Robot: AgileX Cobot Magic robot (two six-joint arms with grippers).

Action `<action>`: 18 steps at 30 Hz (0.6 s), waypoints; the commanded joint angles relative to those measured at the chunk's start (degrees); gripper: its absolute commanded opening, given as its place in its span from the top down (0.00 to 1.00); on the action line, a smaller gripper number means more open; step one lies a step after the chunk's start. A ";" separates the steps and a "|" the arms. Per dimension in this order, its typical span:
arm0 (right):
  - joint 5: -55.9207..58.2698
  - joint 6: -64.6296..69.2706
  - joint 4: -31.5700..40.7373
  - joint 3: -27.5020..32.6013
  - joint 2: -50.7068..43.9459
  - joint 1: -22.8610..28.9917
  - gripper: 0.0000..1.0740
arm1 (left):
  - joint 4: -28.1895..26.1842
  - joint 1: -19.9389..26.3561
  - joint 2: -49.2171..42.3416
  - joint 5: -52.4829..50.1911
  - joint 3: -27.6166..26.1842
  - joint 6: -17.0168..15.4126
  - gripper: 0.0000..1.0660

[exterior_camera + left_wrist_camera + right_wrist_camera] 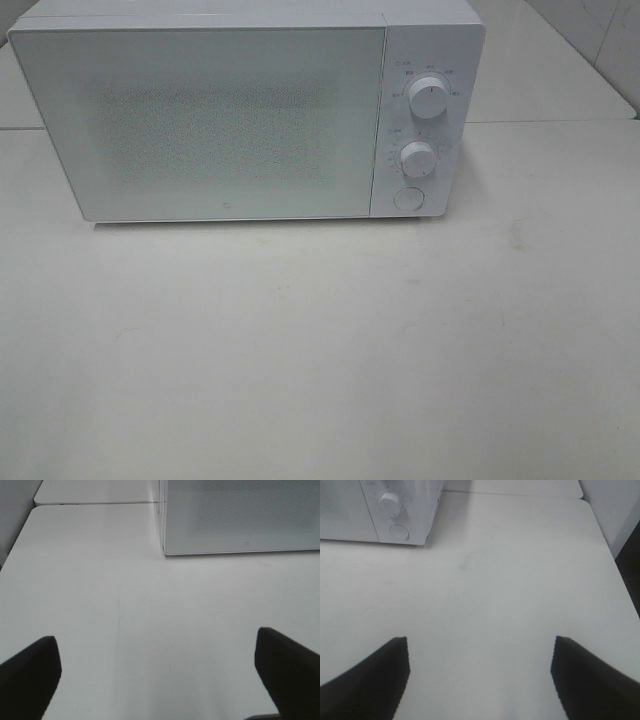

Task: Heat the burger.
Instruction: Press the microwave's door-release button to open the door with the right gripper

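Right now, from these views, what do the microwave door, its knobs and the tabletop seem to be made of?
Microwave door: probably glass, glossy with a dotted mesh behind. Knobs: likely white plastic, smooth matte. Tabletop: white, smooth, faintly scuffed; laminate perhaps, unsure.

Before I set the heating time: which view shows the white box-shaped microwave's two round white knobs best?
Exterior high: upper knob and lower knob face the camera. Right wrist shows one knob, obliquely; left wrist shows only the speckled door.
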 commanded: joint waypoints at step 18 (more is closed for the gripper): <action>-0.52 0.46 -0.80 -1.20 0.00 -0.34 0.29 | -0.06 0.11 -0.80 0.11 0.29 0.00 0.08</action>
